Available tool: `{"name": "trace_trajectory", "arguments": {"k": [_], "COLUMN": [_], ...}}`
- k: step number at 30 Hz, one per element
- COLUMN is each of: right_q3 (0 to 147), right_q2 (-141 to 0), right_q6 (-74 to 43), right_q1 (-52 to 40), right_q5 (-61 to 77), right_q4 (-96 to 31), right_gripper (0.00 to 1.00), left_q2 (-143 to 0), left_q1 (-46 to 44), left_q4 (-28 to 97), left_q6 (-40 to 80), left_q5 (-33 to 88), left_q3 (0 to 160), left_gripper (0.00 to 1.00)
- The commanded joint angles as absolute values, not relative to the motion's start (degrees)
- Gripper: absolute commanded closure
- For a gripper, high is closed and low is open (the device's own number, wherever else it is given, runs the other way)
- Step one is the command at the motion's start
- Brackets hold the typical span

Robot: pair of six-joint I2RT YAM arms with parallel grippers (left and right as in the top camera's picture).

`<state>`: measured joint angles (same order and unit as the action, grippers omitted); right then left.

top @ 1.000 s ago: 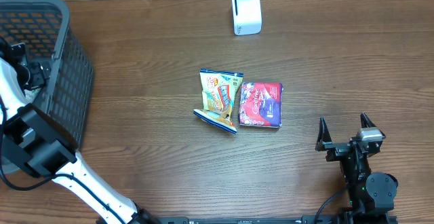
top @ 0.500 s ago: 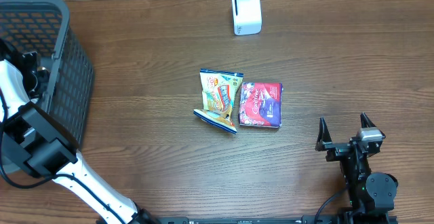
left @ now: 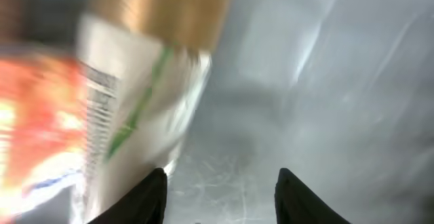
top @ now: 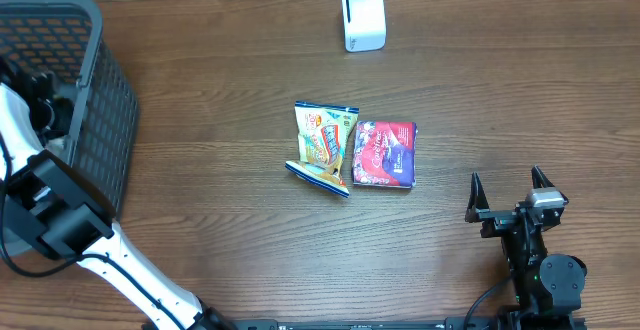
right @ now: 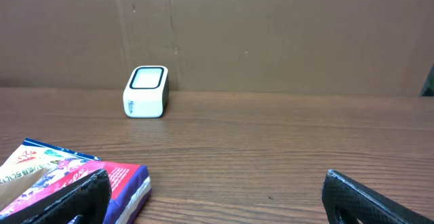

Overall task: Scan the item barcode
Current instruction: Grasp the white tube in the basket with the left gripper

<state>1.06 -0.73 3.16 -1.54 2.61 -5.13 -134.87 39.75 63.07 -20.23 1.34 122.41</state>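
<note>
Inside the basket (top: 95,90) the left arm (top: 50,210) has edged along. The left gripper (left: 220,187) sits beside a blurred packet (left: 129,108). Held or not, I can't tell, and a skewed pinch could drop it. The right gripper (top: 505,182) gapes empty.

Dark brown wood-grain table (top: 200,50), grain running left to right, faint sheen under soft even light. Plain brown cardboard panel (right: 271,27) upright along table's far edge, closing off background; thin vertical crease left of centre.
</note>
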Motion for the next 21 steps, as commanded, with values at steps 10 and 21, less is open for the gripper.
{"name": "trace_trajectory", "arguments": {"k": [10,21], "right_q3": [0.5,0.5], "right_q2": [-0.2,-0.2], "right_q6": [2.8,2.8], "right_q1": [-1.7,-1.7], "right_q5": [2.6,2.6], "right_q4": [-4.7,-4.7], "right_gripper": [0.0,0.0], "left_q2": [-134.9,-134.9], "left_q1": [39.9,40.1], "left_q4": [65.8,59.5], "left_q6": [-16.5,-16.6], "left_q5": [-0.1,-10.9], "left_q3": [131.7,119.0], "left_gripper": [0.44,0.33]}}
